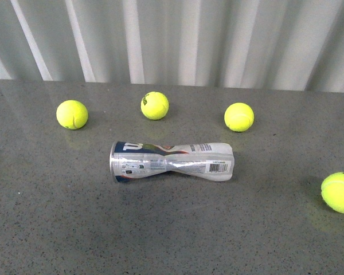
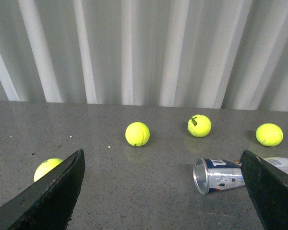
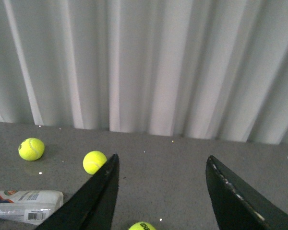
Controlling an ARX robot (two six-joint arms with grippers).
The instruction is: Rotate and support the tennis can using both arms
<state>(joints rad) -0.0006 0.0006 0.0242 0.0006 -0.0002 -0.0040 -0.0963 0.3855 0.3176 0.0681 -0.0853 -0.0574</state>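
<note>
The tennis can lies on its side in the middle of the grey table, a clear tube pinched at its waist, with its blue-and-white label and open mouth toward the left. Neither arm shows in the front view. In the left wrist view the can lies ahead with its open mouth facing the camera, partly hidden behind one finger; my left gripper is open and empty, well short of it. The right wrist view shows the can's closed end off to one side; my right gripper is open with a tennis ball low between its fingers.
Three yellow tennis balls sit in a row behind the can, and another at the right edge. A ball lies between the right gripper's fingers, low in that view. A corrugated white wall closes the table's far side.
</note>
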